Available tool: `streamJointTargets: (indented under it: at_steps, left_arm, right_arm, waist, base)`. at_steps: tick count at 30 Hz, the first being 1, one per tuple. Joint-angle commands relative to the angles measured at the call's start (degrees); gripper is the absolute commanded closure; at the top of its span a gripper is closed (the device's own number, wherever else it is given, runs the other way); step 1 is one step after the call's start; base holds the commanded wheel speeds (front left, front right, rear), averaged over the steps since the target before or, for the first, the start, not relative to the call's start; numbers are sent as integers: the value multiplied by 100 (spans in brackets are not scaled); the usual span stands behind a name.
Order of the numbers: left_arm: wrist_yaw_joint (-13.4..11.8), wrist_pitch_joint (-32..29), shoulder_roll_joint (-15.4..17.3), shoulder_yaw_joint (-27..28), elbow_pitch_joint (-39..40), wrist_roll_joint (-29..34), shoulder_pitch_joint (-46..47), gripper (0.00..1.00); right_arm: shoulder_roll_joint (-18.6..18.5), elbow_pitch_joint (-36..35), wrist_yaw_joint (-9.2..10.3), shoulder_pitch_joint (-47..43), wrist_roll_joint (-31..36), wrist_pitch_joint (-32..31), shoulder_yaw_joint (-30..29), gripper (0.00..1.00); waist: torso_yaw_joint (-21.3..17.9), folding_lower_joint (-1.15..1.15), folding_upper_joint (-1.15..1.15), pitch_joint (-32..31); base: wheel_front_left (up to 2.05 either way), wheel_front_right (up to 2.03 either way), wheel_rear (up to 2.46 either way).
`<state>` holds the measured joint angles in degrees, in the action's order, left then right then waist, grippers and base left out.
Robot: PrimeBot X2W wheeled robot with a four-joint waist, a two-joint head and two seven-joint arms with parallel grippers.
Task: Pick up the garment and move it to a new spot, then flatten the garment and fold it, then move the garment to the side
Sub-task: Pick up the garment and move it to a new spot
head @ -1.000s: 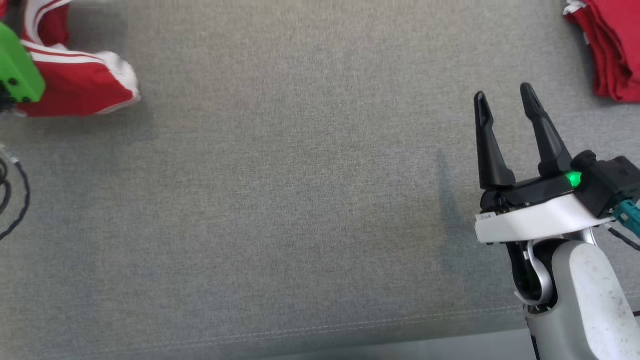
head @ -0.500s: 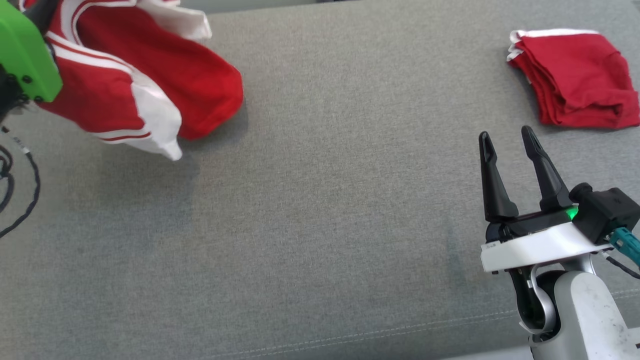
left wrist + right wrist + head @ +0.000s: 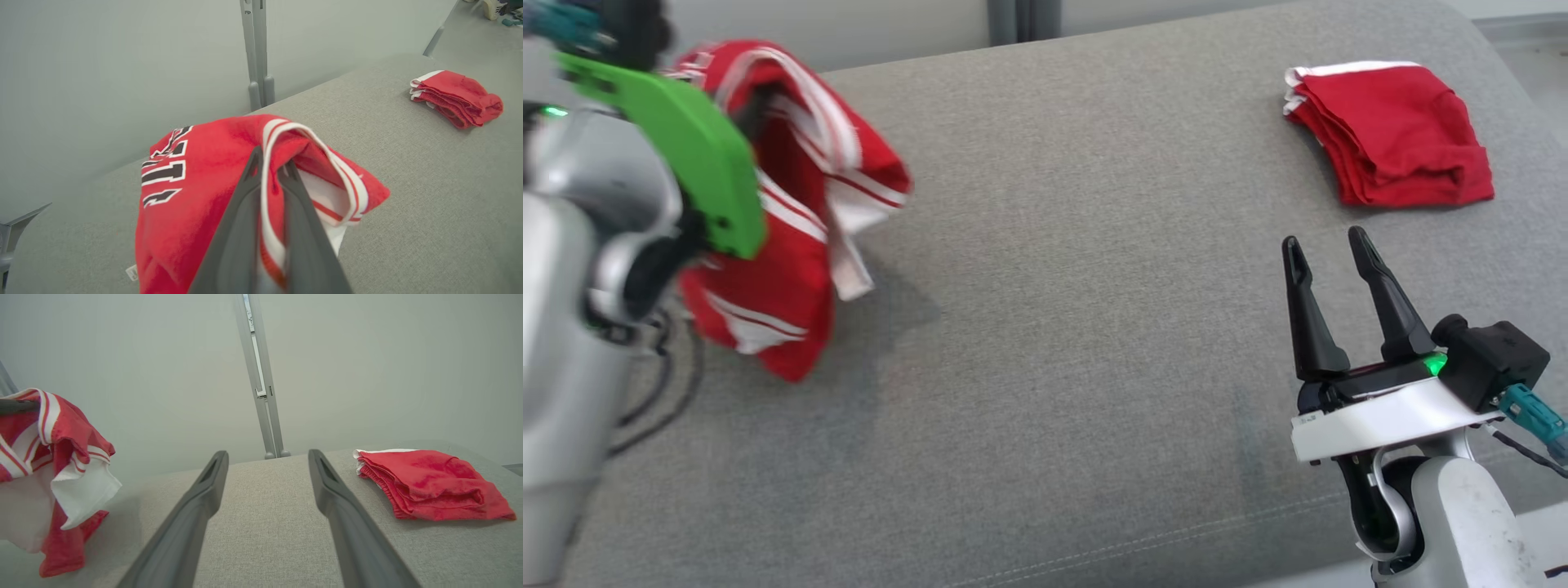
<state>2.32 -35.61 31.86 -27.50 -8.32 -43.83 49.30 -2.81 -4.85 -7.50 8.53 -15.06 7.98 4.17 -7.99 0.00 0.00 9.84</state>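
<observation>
Soft, light garment [image 3: 196,204] hanging limp, well apart from the folded red pile [image 3: 1392,135]. Left gripper [image 3: 271,161] fingers pinch its striped trim, probably the firmest hold. Right gripper [image 3: 1327,245], near the pile: fingers spread, empty.

A: What lies on the grey fabric-covered bench [image 3: 1094,327]?
B: A folded red cloth with white trim [image 3: 1392,135], near its far right corner. A grey metal post [image 3: 261,396] stands behind, against the pale wall [image 3: 122,355].

Bare cushion [image 3: 1078,327] between garment [image 3: 788,314], folded pile [image 3: 1392,155]
</observation>
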Motion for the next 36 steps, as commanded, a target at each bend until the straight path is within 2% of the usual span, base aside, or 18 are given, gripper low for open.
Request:
streamJointTargets:
  at_steps: [1, 8, 12, 18, 23, 27, 29, 30, 32, 36]
  left_arm:
    - [-37, 105, -162, -68, -83, 42, -123, 100]
    - [-211, 1387, -1728, -334, -1353, 7, -271, 100]
    - [-270, 2201, -2411, -479, -2410, 202, -159, 100]
    - [-354, 3354, -2815, -515, -3746, 329, 185, 100]
    - [-460, 3970, -2867, -498, -4469, 151, 600, 100]
    - [-600, 4301, -2886, -591, -4716, -191, 844, 100]
    - [-648, 4363, -2884, -697, -4842, -345, 931, 50]
    - [-662, 4417, -2880, -745, -4887, -415, 974, 0]
    - [-692, 4500, -2881, -867, -4941, -550, 1034, 0]
    - [-511, 4387, -2881, -1360, -4800, -818, 1093, 0]
  right_arm:
    - [-18, 28, 2, 38, -49, 44, 20, 0]
    - [-17, 144, 1, 213, -202, 200, 152, 0]
    - [-16, 235, 2, 301, -277, 285, 232, 0]
    - [-16, 353, 2, 430, -381, 404, 390, 0]
    - [-14, 452, 1, 498, -434, 484, 515, 0]
    - [-16, 527, 2, 555, -487, 533, 633, 0]
    - [-13, 563, 1, 577, -496, 543, 689, 0]
    - [-13, 584, 1, 583, -504, 545, 705, 0]
    - [-14, 623, 2, 585, -532, 566, 705, 0]
    - [-14, 713, 1, 556, -519, 583, 658, 0]
  waist:
    - [-168, 0, 0, 135]
    - [-604, 0, 0, 482]
    - [-883, 0, 0, 624]
    - [-1353, 0, 0, 789]
    - [-1608, 0, 0, 868]
    - [-1763, 0, 0, 893]
    - [-1814, 0, 0, 896]
    - [-1828, 0, 0, 901]
    - [-1831, 0, 0, 916]
    - [-1679, 0, 0, 915]
  base:
    - [0, 0, 0]
    - [0, 0, 0]
    - [0, 0, 0]
    - [0, 0, 0]
    - [0, 0, 0]
    - [0, 0, 0]
    - [0, 0, 0]
    - [0, 0, 0]
    - [0, 0, 0]
    - [0, 0, 0]
